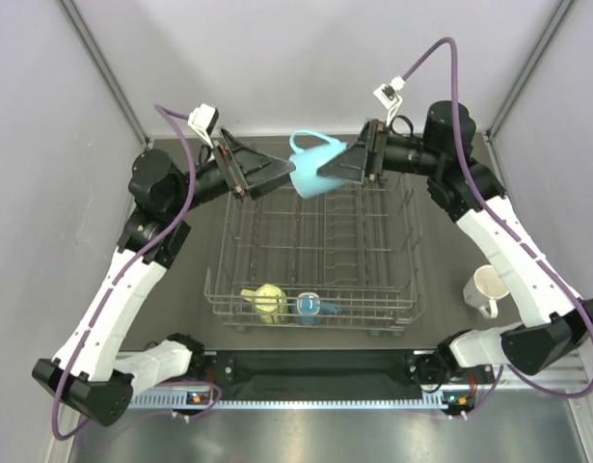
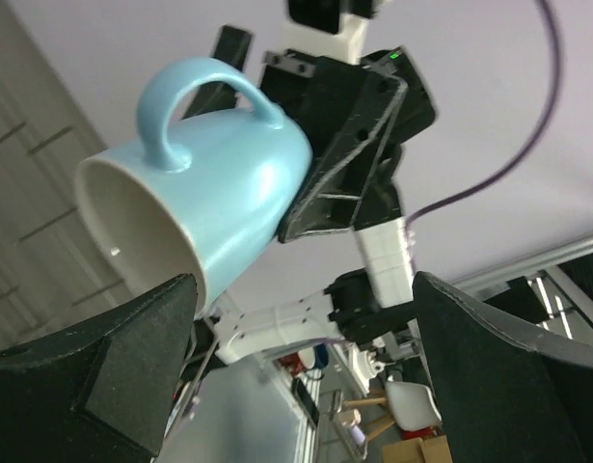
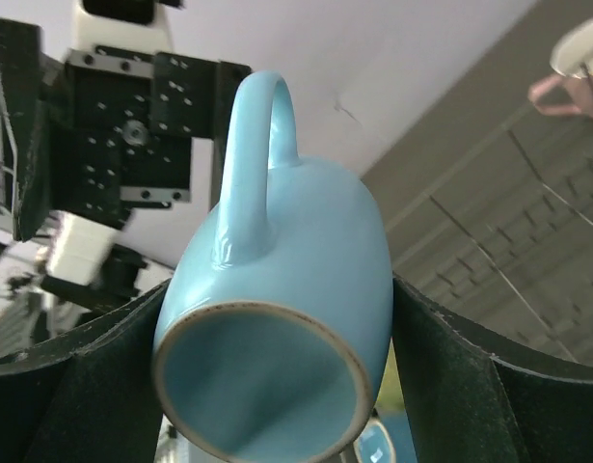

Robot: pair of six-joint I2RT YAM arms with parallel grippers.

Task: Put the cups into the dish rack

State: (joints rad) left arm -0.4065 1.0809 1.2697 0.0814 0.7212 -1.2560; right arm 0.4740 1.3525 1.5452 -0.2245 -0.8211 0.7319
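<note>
The light blue mug [image 1: 310,166] hangs in the air over the far edge of the dish rack [image 1: 373,307], tilted, handle up. My right gripper [image 1: 327,172] is shut on its body near the base, and the right wrist view [image 3: 282,289] shows the mug [image 3: 296,289] squeezed between both fingers. My left gripper [image 1: 284,174] is open at the mug's rim side. In the left wrist view [image 2: 301,289] the mug [image 2: 219,183] sits just above its left finger. A yellow mug [image 1: 267,301] and a blue mug [image 1: 309,307] lie in the rack's near row. A white mug [image 1: 487,289] stands on the table to the right.
A pink mug [image 3: 576,58] shows at the top right of the right wrist view, behind rack wires; it is hidden in the top view. Grey walls close in the back and sides. Both arm bases sit along the near edge.
</note>
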